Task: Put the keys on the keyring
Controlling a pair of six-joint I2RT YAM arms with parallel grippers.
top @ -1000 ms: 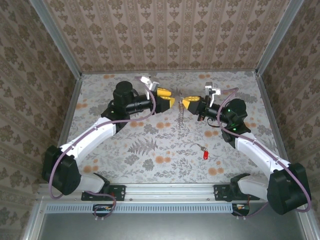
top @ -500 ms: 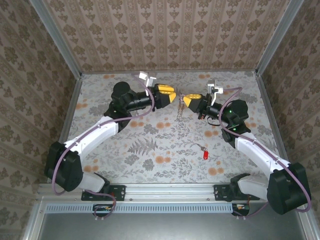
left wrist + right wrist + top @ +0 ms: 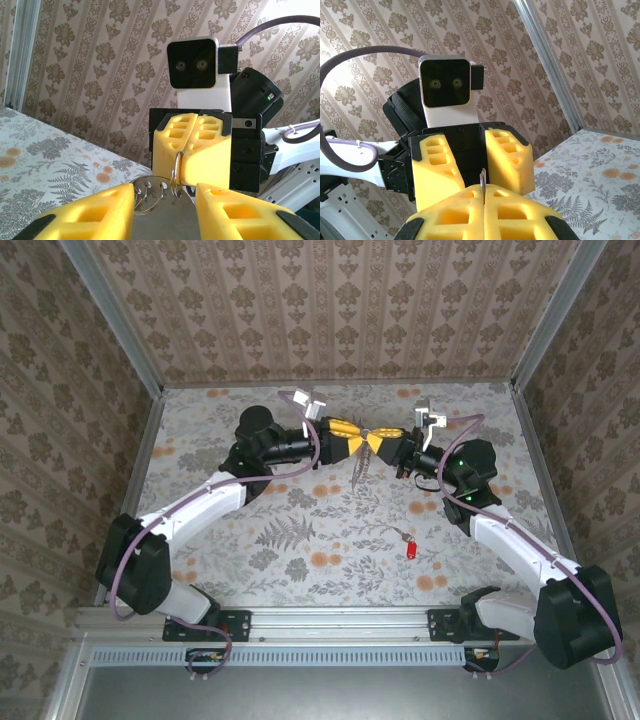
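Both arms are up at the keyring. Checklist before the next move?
1. Hold: right fingers shut on the keyring. Ok.
2. Ready to take it: left fingers open. Ok.
3. Alignment: in the left wrist view the keyring sits over the gap between the left fingers. Ok.
4. Depth: keyring far enough in between the left fingers to grasp. Ok.
5. Supply: key in a grip. Not ok; it lies on the table by the right arm, held by neither.
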